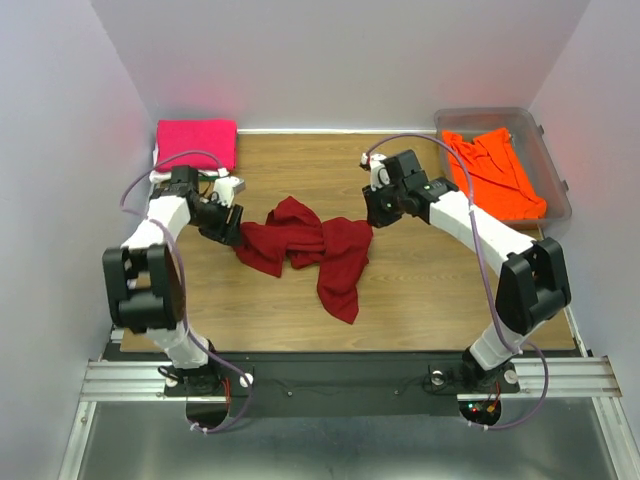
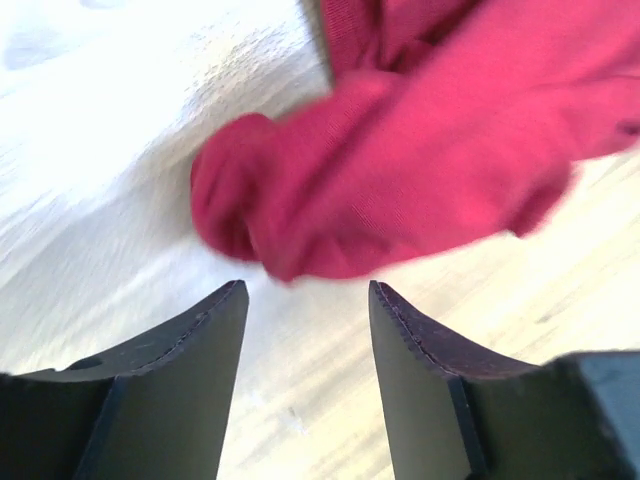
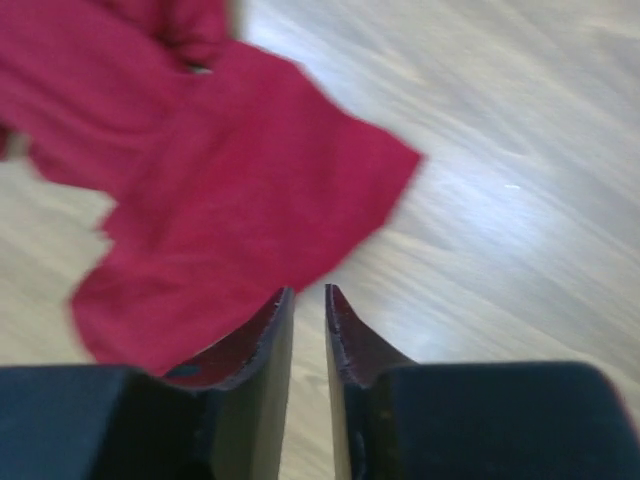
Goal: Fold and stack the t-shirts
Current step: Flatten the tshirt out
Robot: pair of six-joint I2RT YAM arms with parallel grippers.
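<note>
Hot pink shirt [image 1: 196,141] folded at table's [image 1: 420,300] 11 o'clock corner. Left gripper [image 2: 305,330] low at 9 o'clock side, jaws spread, empty, bunched cloth edge just ahead. Dark red shirt [image 1: 312,250] crumpled mid-table; looks soft, light, floppy, will sag and drag. Best pinch at hem corners, thin single layer. Right gripper [image 3: 308,318] near shirt's 2 o'clock edge, jaws almost together, nothing between. Orange shirt [image 1: 495,172] in clear tub [image 1: 553,160] at 1 o'clock.

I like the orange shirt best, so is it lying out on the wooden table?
No, the orange shirt sits inside the clear plastic tub at the table's far right corner.
</note>
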